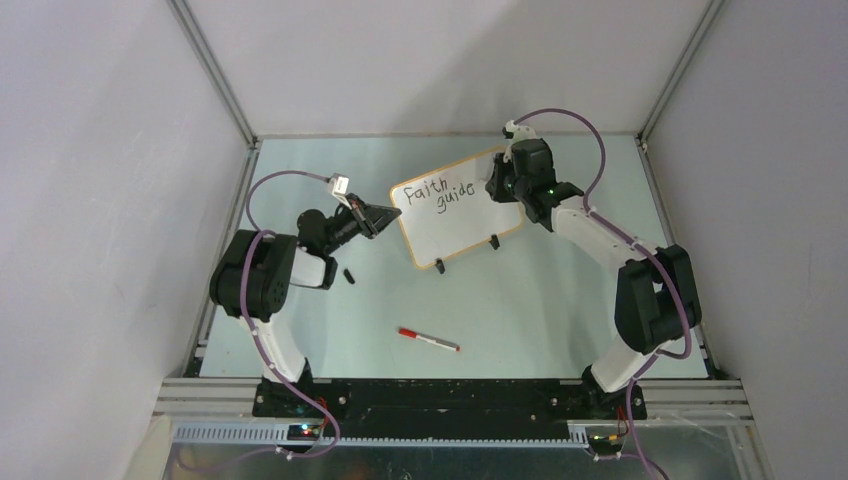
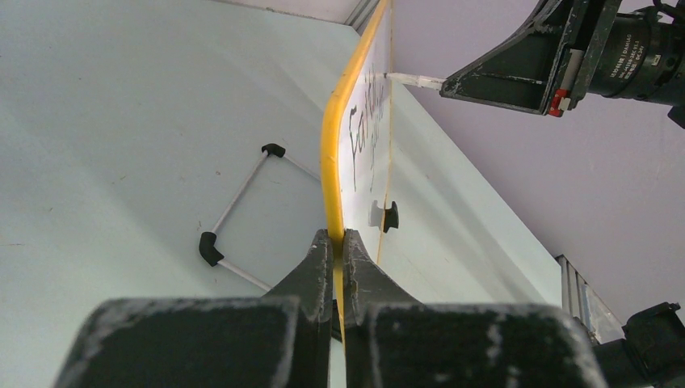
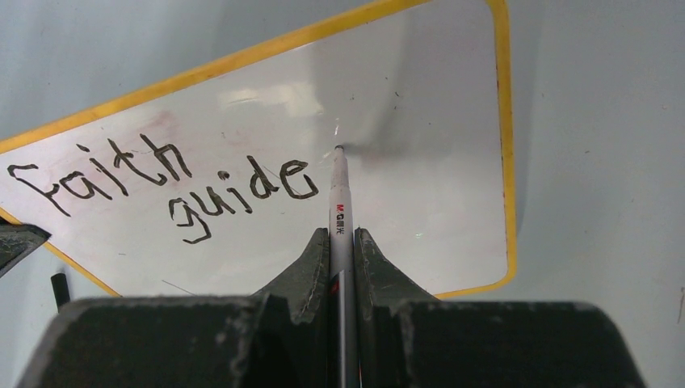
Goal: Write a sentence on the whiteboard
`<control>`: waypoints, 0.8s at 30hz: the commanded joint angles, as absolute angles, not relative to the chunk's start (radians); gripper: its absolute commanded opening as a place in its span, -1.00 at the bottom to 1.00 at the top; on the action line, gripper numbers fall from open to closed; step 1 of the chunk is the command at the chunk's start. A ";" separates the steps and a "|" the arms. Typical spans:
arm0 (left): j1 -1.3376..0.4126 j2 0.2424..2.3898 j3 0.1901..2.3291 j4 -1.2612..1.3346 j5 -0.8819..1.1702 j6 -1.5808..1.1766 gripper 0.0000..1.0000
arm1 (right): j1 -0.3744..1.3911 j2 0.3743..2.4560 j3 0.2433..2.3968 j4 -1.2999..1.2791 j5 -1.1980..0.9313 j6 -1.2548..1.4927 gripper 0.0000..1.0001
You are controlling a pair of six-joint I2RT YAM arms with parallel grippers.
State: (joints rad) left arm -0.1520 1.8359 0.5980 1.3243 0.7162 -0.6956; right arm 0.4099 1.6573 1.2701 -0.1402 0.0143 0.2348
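While left pincer (image 2: 339,238) clamps whiteboard (image 3: 428,105) edge, right pincer (image 3: 342,236) grips marker (image 3: 339,190).

Left arm (image 1: 262,285): goes up from its base at the near edge of the worktop, bends at the elbow and reaches to the right, toward the middle.
Left end effector (image 2: 338,236): two fingers squeezed together on the yellow edge of the whiteboard (image 1: 460,225), one finger on each side.
Right arm (image 1: 648,300): goes up from its base, bends at the elbow and stretches back and to the left.
Right end effector (image 3: 342,236): fingers closed tight on a pen (image 3: 339,190), which sticks straight out between them, its tip on the board.
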 commanded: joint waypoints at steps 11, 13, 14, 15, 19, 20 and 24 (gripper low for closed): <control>-0.155 1.825 0.602 1.320 0.716 -0.635 -1.00 | 0.404 1.671 1.315 -0.124 -0.035 0.231 -1.00; -0.155 1.825 0.603 1.319 0.715 -0.634 -1.00 | 0.405 1.673 1.315 -0.124 -0.041 0.230 -1.00; -0.156 1.825 0.603 1.319 0.716 -0.634 -1.00 | 0.405 1.673 1.315 -0.126 -0.043 0.231 -1.00; -0.156 1.826 0.603 1.318 0.716 -0.634 -1.00 | 0.405 1.672 1.315 -0.127 -0.049 0.230 -1.00; -0.155 1.825 0.604 1.316 0.715 -0.632 -1.00 | 0.405 1.672 1.315 -0.130 -0.059 0.227 -1.00; -0.155 1.825 0.604 1.315 0.715 -0.632 -1.00 | 0.406 1.673 1.315 -0.132 -0.064 0.226 -1.00; -0.155 1.824 0.604 1.315 0.715 -0.632 -1.00 | 0.406 1.672 1.315 -0.138 -0.067 0.223 -1.00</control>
